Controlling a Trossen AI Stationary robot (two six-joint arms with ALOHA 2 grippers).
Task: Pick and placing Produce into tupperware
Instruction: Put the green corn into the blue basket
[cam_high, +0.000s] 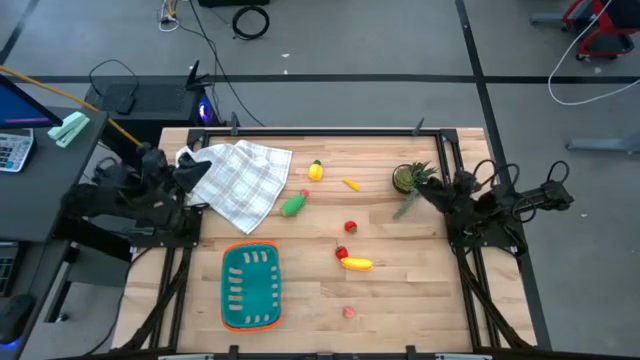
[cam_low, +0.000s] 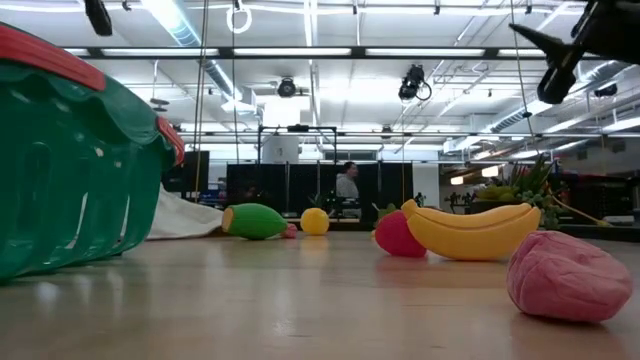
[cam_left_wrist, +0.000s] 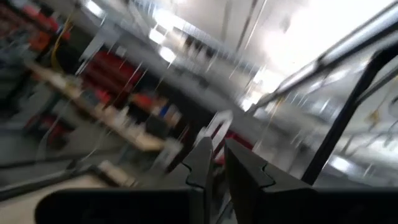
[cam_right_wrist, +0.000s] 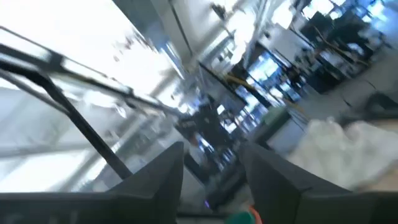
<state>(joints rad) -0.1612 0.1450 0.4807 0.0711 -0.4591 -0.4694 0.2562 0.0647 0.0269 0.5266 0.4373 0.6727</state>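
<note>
The teal tupperware (cam_high: 250, 286) with its orange rim sits near the table's near-left edge and looms at the left of the low view (cam_low: 70, 170). Produce lies spread over the wood: banana (cam_high: 356, 264) (cam_low: 470, 230), two red pieces (cam_high: 350, 228) (cam_high: 341, 252), pink piece (cam_high: 348, 312) (cam_low: 568, 275), green vegetable (cam_high: 293, 206) (cam_low: 255, 220), lemon (cam_high: 315, 171) (cam_low: 315, 221) and a tiny orange piece (cam_high: 351, 184). My left gripper (cam_left_wrist: 216, 163) is raised at the table's left edge, fingers almost together. My right gripper (cam_right_wrist: 211, 171) is raised at the right edge by the plant, open. Both hold nothing.
A white checked cloth (cam_high: 240, 178) lies crumpled at the far left, beside my left gripper. A green potted plant (cam_high: 410, 180) stands at the far right, close to my right gripper. Bare wood lies between the tupperware and the banana. A person stands far back in the room (cam_low: 347, 186).
</note>
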